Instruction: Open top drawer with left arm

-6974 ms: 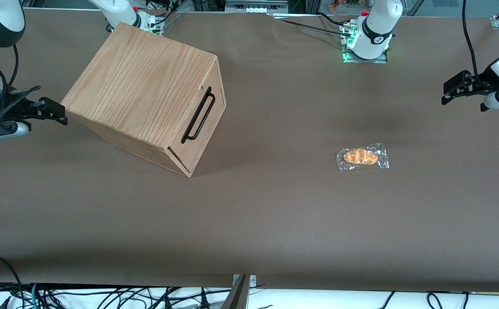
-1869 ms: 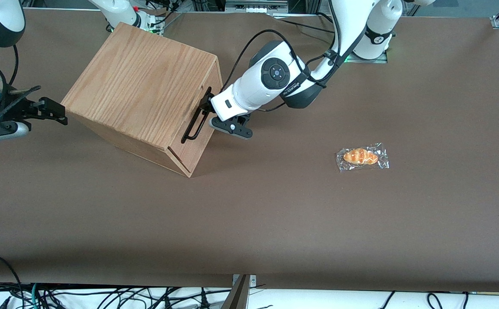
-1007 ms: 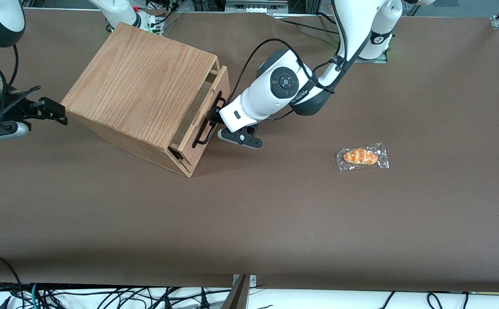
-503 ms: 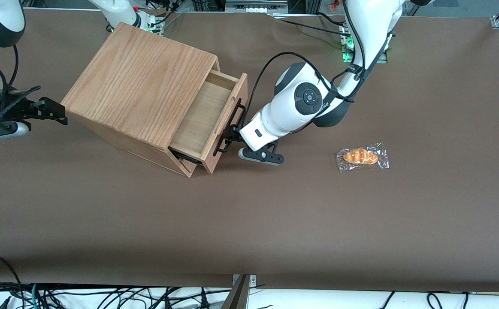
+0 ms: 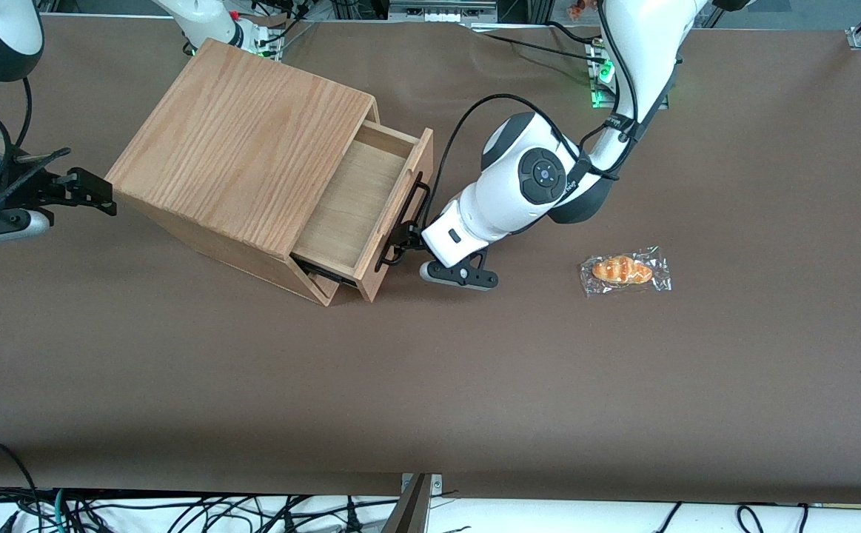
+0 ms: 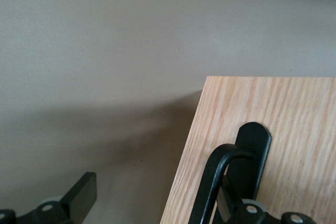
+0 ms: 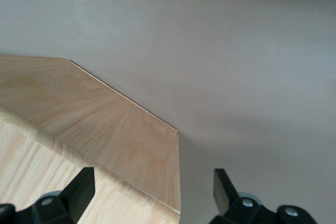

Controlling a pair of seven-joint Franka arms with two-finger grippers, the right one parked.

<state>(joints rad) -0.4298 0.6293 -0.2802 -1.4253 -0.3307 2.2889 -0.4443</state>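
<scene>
— Where is the top drawer [image 5: 371, 200] found?

— It is seen drawn well out of the oak-grain box [image 5: 245, 141], jutting toward four o'clock in the front view, so that its bare wooden floor is exposed. The box itself is set askew on the brown counter [image 5: 474, 370], toward the parked arm's end.

— And how is the gripper [image 5: 402, 249] placed?

— It is held at the drawer's black bar handle [image 5: 403, 226], on the part of the bar nearer the front camera. It is left spread: in the left wrist view one of the fingers [image 6: 80, 195] is seen well apart from the bar, over bare counter, while the other is tucked between the bar and the drawer's front panel. Nothing is clamped.

— What else is noted?

— The left arm [image 5: 519, 192] is bent low over the counter. A wrapped croissant [image 5: 625, 271] is seen at about three o'clock from the gripper, well apart.
</scene>
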